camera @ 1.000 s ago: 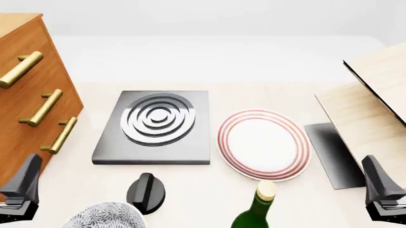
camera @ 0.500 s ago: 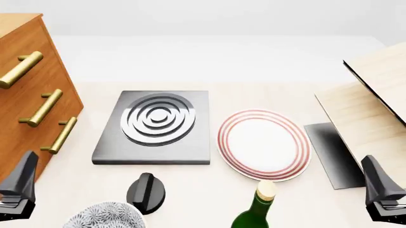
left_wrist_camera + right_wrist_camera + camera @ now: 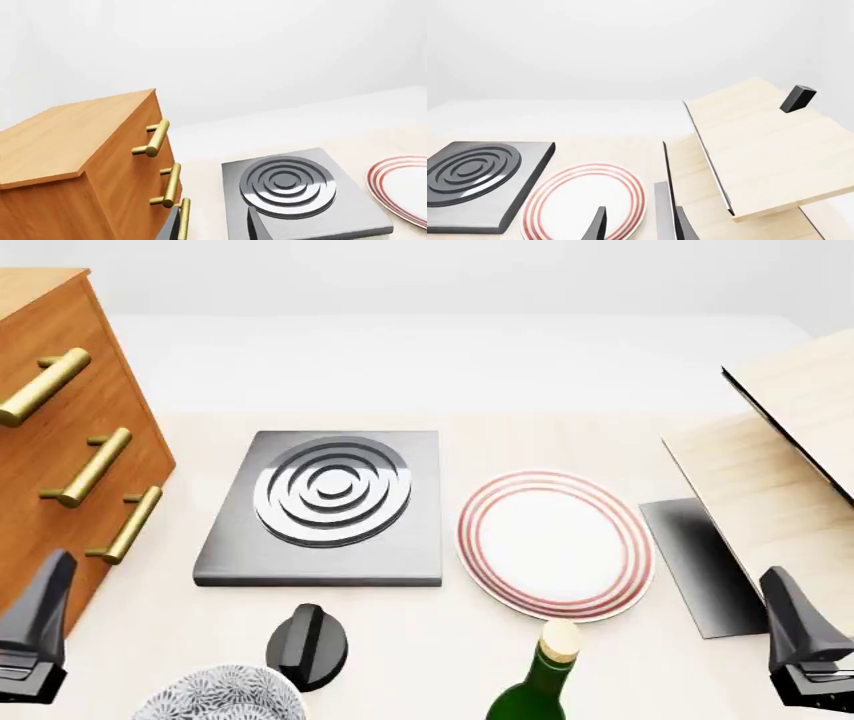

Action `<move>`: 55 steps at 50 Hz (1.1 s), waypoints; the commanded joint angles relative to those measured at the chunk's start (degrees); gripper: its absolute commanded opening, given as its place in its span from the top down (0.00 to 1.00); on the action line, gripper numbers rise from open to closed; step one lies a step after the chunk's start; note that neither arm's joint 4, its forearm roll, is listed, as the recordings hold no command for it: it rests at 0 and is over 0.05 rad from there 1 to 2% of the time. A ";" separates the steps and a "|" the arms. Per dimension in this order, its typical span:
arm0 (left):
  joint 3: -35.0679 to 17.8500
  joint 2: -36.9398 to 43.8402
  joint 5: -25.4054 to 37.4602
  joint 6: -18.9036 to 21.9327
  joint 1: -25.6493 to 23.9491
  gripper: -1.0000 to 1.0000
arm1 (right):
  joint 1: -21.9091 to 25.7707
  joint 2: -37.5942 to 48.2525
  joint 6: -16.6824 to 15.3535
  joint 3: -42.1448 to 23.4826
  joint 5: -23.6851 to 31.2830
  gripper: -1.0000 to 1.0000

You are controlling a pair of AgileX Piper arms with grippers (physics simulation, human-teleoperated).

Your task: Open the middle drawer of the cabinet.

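The cabinet point(image 3: 80, 350) stands at the table's far left, an orange-brown chest with three stacked brass bar handles. All drawer fronts sit flush. The middle drawer point(image 3: 54, 452) carries the centre handle point(image 3: 88, 466). My left gripper point(image 3: 40, 615) hovers low in front of the cabinet, below the bottom handle, open and touching nothing. The left wrist view shows the cabinet point(image 3: 73, 145) with the bottom drawer's handle point(image 3: 171, 184) ahead of the spread fingertips point(image 3: 259, 227). My right gripper point(image 3: 797, 630) is at the near right, open and empty, its fingertips point(image 3: 598, 224) apart.
A grey hob slab with concentric rings point(image 3: 327, 502) lies mid-table beside a red-rimmed plate point(image 3: 554, 545). Near the front edge are a black knob point(image 3: 307, 645), a patterned bowl point(image 3: 220, 698) and a green bottle point(image 3: 541, 680). A pale plywood box point(image 3: 767, 475) stands at right.
The left gripper has drifted slightly left, toward the cabinet's front. The right gripper and all objects have stayed put.
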 commanded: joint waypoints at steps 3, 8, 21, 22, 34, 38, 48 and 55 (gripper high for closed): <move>-2.53 0.28 1.72 5.46 -3.90 0.00 | -0.24 0.04 -0.05 0.29 -0.54 0.00; -2.80 3.01 -0.96 8.80 -5.08 0.00 | -0.26 0.01 -0.02 0.35 -0.58 0.00; -3.59 8.64 -5.94 17.32 -8.11 0.00 | -0.26 -0.01 -0.06 0.25 -0.47 0.00; -3.59 8.98 -6.23 17.82 -8.09 0.00 | -0.26 -0.01 -0.06 0.25 -0.46 0.00; -1.98 13.39 -11.08 25.89 -9.73 0.00 | -0.27 0.00 -0.05 0.30 -0.51 0.00; -1.82 14.58 -11.80 27.57 -10.26 0.00 | -0.27 0.00 -0.06 0.30 -0.52 0.00; -1.60 17.30 -12.69 32.18 -13.17 0.00 | -0.27 0.02 -0.04 0.32 -0.55 0.00; -0.20 20.15 -14.93 35.84 -13.84 0.00 | -0.28 0.03 -0.05 0.33 -0.57 0.00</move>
